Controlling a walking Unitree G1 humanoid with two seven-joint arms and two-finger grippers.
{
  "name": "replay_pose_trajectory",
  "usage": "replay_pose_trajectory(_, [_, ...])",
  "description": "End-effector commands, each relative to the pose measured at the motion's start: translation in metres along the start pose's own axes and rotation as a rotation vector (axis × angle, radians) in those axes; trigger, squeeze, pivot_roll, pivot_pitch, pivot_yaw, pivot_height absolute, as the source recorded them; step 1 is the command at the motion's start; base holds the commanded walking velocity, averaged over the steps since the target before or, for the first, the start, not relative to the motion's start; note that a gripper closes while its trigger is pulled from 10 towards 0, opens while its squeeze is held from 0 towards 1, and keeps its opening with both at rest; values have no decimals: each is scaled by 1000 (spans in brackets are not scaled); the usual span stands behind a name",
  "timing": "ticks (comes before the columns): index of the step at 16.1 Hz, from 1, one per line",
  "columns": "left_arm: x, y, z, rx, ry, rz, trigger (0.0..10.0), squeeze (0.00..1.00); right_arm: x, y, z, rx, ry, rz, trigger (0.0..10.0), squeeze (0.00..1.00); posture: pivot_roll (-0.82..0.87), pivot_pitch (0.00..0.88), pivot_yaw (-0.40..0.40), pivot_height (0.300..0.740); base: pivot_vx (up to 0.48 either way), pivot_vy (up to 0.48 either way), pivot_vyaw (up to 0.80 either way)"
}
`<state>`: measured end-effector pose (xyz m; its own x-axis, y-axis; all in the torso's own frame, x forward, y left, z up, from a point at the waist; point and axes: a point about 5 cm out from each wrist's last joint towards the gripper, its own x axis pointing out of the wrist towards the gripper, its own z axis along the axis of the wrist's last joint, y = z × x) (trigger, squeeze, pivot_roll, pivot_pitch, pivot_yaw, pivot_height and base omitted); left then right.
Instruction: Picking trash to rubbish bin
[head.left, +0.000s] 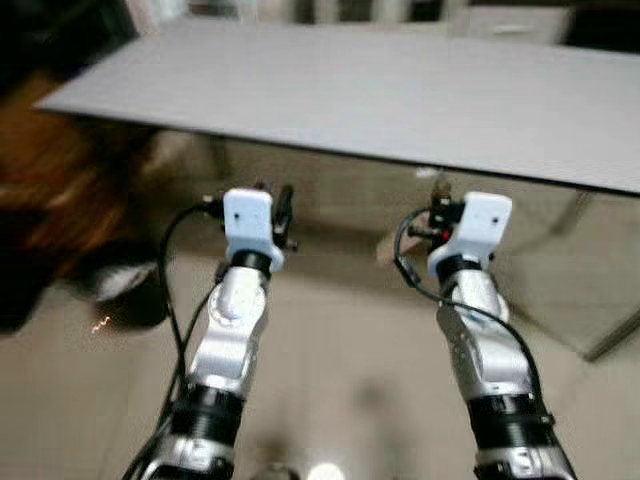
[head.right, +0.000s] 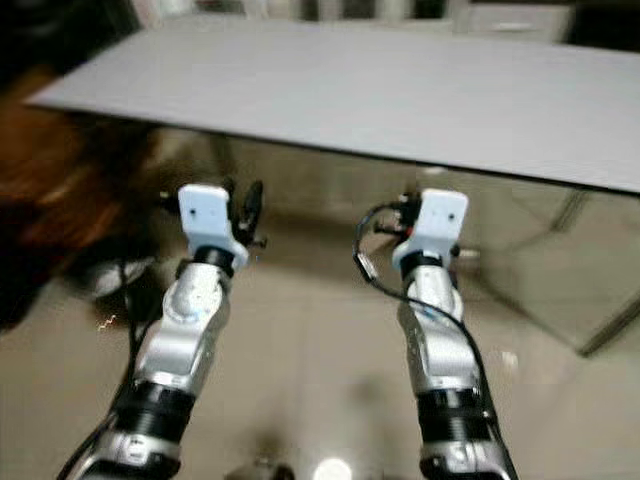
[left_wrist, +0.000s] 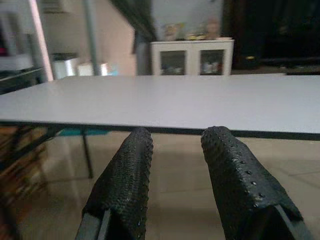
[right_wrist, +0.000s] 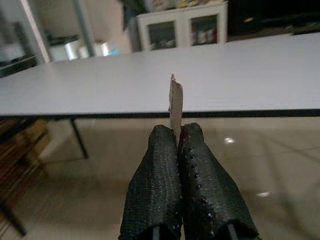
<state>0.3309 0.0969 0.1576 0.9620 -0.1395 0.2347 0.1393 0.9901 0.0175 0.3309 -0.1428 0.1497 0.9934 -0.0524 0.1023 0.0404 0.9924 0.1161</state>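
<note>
Both arms are raised in front of me, just short of the near edge of a white table (head.left: 400, 90). My right gripper (right_wrist: 176, 131) is shut on a thin, flat scrap of pale trash (right_wrist: 175, 102) that sticks up edge-on from between its fingertips. In the head view that gripper (head.left: 440, 190) is mostly hidden behind its white wrist housing. My left gripper (left_wrist: 175, 137) is open, with nothing between its two black fingers (left_wrist: 131, 165); in the head view it (head.left: 278, 205) pokes out beside its housing.
The table top (left_wrist: 200, 100) is bare and stands on dark metal legs (left_wrist: 86, 150). Glossy beige tile floor (head.left: 350, 360) lies below. A dark and brown blurred mass (head.left: 60, 190) sits at the left. A white cabinet (left_wrist: 192, 57) stands at the far wall.
</note>
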Motion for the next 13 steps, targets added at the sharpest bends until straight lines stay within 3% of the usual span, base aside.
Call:
replay_pose_trajectory(1, [0, 2, 0, 11, 6, 12, 10000, 0, 0, 4, 1, 3, 0, 10, 10000, 0, -56, 98, 33, 740, 0, 0, 800])
replay_pose_trajectory(13, [0, 4, -2, 1, 24, 11, 10000, 0, 0, 7, 1, 15, 5, 28, 10000, 0, -50, 107, 36, 740, 0, 0, 800])
